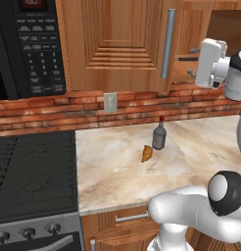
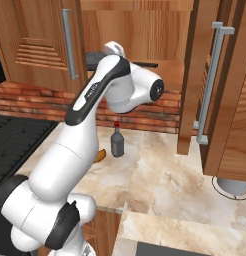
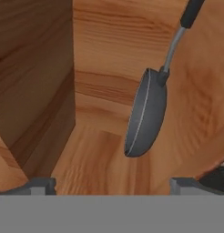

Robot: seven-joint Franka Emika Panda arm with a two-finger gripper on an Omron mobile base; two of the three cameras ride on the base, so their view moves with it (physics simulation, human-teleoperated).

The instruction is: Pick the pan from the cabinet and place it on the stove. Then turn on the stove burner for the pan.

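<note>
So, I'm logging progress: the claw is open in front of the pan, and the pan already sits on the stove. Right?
Not quite. The claw is open in front of the pan, but the pan is not on the stove; it is inside the wooden cabinet, untouched, as the hand view shows. The grates in the left base view are bare.

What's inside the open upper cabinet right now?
The pan sits inside the cabinet, ahead of the open gripper, not yet gripped. Nothing else shows on that shelf; the robot's arm hides part of the interior from the base views.
</note>
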